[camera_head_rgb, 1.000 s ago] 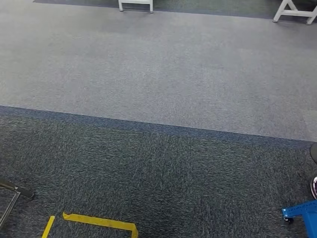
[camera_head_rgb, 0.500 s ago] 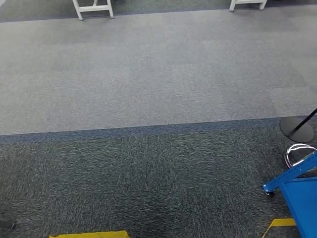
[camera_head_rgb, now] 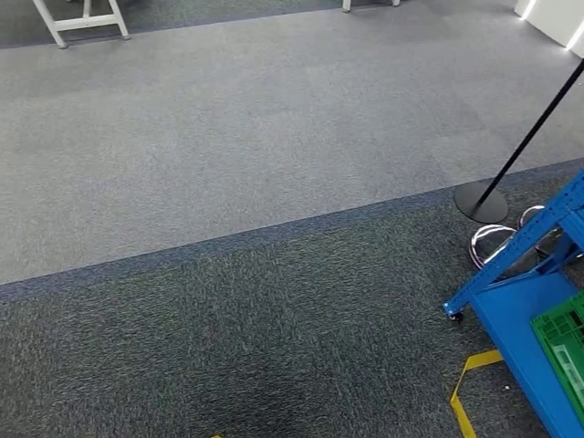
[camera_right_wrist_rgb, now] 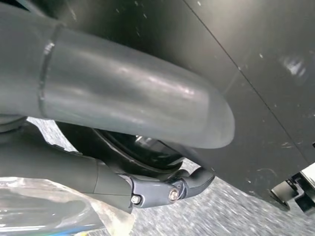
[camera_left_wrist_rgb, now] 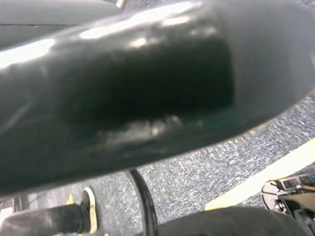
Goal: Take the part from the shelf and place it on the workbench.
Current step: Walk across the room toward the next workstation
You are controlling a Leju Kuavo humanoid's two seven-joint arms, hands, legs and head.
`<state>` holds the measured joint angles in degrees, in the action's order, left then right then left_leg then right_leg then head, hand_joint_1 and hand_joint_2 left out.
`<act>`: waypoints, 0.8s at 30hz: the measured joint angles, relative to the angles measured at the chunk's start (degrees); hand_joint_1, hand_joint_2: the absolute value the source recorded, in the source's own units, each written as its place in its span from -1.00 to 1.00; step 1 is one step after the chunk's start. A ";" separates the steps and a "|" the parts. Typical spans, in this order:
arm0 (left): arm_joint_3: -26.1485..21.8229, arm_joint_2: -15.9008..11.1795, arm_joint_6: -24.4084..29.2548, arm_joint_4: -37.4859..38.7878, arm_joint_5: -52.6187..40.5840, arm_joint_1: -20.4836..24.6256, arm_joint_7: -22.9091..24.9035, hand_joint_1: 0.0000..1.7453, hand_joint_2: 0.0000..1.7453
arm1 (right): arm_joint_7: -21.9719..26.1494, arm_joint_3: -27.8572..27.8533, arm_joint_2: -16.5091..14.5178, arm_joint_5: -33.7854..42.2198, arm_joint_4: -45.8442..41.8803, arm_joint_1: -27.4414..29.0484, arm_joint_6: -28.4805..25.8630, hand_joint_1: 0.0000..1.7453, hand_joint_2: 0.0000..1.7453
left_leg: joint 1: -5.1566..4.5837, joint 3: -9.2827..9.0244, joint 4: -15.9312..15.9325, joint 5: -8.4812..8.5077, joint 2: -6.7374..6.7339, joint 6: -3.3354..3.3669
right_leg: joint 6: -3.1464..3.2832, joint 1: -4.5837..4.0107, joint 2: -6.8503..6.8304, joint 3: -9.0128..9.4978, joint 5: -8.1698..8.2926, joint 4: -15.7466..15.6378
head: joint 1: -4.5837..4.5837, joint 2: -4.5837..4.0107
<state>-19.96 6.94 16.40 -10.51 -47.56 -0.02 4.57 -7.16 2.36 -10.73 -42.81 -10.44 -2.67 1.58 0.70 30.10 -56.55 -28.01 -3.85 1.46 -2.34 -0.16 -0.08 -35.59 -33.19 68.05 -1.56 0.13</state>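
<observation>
In the right wrist view my right hand (camera_right_wrist_rgb: 111,147) shows its thick grey thumb (camera_right_wrist_rgb: 122,98) above darker fingers (camera_right_wrist_rgb: 74,172). The fingers lie over a clear plastic bag (camera_right_wrist_rgb: 44,206), which seems to wrap the part; what is inside is hidden. The hand appears to hold this bag beside my dark body. In the left wrist view a blurred dark glossy shape (camera_left_wrist_rgb: 130,88) is so close that I cannot make out how the left hand's fingers lie. At the right edge of the head view stands a blue wheeled rack (camera_head_rgb: 513,310) with a green crate (camera_head_rgb: 565,347) on it.
Grey and dark carpet spreads ahead. A black post on a round base (camera_head_rgb: 480,203) and chrome rings (camera_head_rgb: 490,242) stand by the rack. Yellow floor tape (camera_head_rgb: 468,388) lies near its caster. White table legs (camera_head_rgb: 82,23) are far off. A person's shoe (camera_left_wrist_rgb: 89,216) is near.
The camera has swung to the right, so the whole floor scene has slid left. The blue rack has come further into the picture and its green crate now shows.
</observation>
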 joint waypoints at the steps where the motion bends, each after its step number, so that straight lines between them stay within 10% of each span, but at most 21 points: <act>1: -0.02 0.00 -0.07 0.00 0.00 0.04 0.00 -1.00 -1.00 | -0.09 -0.05 0.06 0.00 0.01 0.26 0.00 -1.00 -1.00 | -0.02 -0.16 -0.07 -0.19 -0.61 -0.22 | -0.15 0.10 -1.24 1.99 1.77 -3.84 | 0.00 0.00; 4: -0.14 -0.13 -0.25 0.00 0.01 0.04 0.00 -1.00 -1.00 | -0.15 -0.13 0.17 -0.02 0.04 0.97 0.01 -1.00 -1.00 | -0.55 -0.37 -0.61 -0.75 -2.12 -1.10 | 0.65 -0.24 -4.54 5.21 3.58 -10.70 | -0.06 0.00; 6: -0.21 -0.14 -0.24 0.00 0.13 0.13 -0.02 -1.00 -1.00 | 0.00 -0.13 0.19 -0.10 0.09 1.01 0.03 -1.00 -1.00 | -0.68 -0.51 -0.80 -1.01 -3.37 -1.49 | 1.75 -0.40 -3.53 5.14 3.57 -10.77 | 0.13 0.00; 9: -0.46 -0.08 0.02 0.00 0.83 0.39 -0.45 -1.00 -1.00 | 0.07 -0.05 0.21 -0.73 0.11 0.86 0.17 -1.00 -1.00 | -0.26 0.55 -4.41 -3.81 -0.15 -2.09 | 2.74 -0.23 -1.59 5.48 3.77 -10.91 | 0.41 0.00; 12: -1.26 -0.07 0.27 0.00 2.00 0.09 -1.20 -1.00 -1.00 | 0.09 0.43 0.25 -1.89 0.10 0.58 0.67 -1.00 -1.00 | -0.23 5.87 -15.69 -8.54 3.17 -1.89 | 3.34 -0.41 0.71 5.59 3.86 -10.91 | 0.66 0.00; 14: -2.05 -0.02 0.60 0.00 2.95 -0.19 -1.71 -1.00 -1.00 | 0.14 0.99 0.31 -2.79 0.09 0.41 1.14 -1.00 -1.00 | -0.46 7.58 -17.99 -7.69 3.44 -1.29 | 3.45 -0.66 2.60 5.80 3.86 -10.89 | 0.72 0.00; 17: -3.07 0.10 0.84 0.01 3.79 -0.27 -1.95 -1.00 -1.00 | 0.08 1.85 0.31 -3.55 0.05 0.06 1.59 -1.00 -1.00 | -0.99 4.50 -8.39 -0.79 6.25 0.09 | 3.46 -0.78 5.05 6.02 3.76 -10.86 | 0.73 0.00; 20: -3.53 0.31 0.65 0.04 3.68 -0.38 -1.05 -1.00 -1.00 | -0.23 2.20 0.26 -3.01 -0.02 -0.19 1.24 -1.00 -1.00 | -1.04 2.32 -2.14 0.91 9.17 0.40 | 2.94 -0.55 6.90 5.19 3.68 -10.67 | 0.73 0.00; 22: -3.60 0.57 0.99 0.04 3.32 -0.53 -0.06 -1.00 -1.00 | -0.38 2.00 0.27 -1.38 -0.05 -0.07 0.27 -1.00 -1.00 | -0.97 2.05 -1.32 0.87 8.03 0.26 | 2.39 -0.34 7.42 4.64 3.57 -10.51 | 0.77 0.00; 24: -3.67 0.94 1.74 0.04 3.05 -0.75 0.20 -1.00 -1.00 | -0.38 1.30 0.28 0.57 -0.05 0.23 -0.90 -1.00 -1.00 | -0.76 1.77 -0.67 0.99 6.54 0.53 | 1.79 -0.49 4.77 3.32 1.67 -7.98 | 0.50 0.00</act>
<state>-23.63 7.88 18.14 -10.47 -44.51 -0.77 4.77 -7.54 3.65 -10.44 -42.25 -10.49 -2.44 0.68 -0.06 31.87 -57.22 -27.01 2.69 1.99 -0.55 -0.65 4.69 -32.27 -31.52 60.07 -1.06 0.13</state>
